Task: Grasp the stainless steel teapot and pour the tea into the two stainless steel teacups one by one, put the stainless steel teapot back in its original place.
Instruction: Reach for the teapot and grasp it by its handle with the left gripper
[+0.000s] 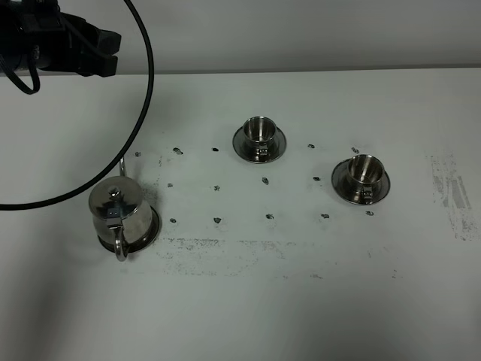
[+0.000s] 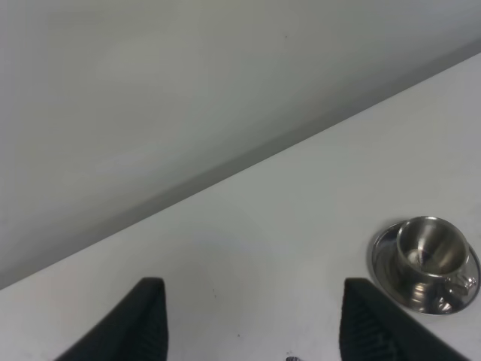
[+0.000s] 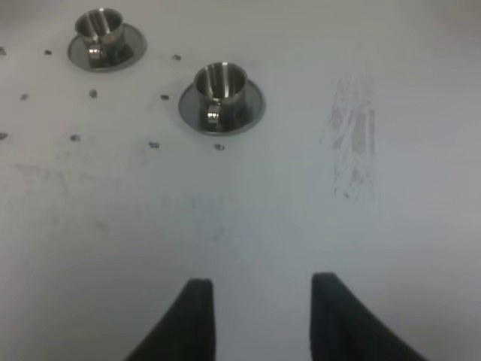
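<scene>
White table (image 1: 301,323), matte, filling most of the high view; plain grey wall (image 1: 301,30) behind its far edge; small dark marks (image 1: 264,180) scattered in rough rows across the table's middle; band of fine grey speckling (image 1: 225,245) nearer the front edge; streaked grey scuff patch (image 1: 451,197) towards the right side, apart from the marks.

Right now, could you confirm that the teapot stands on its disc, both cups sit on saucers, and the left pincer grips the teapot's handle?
Not quite: the left pincer grips nothing; the left wrist view shows its jaws open over the table. The teapot does stand on its disc, and both cups sit on saucers.
</scene>
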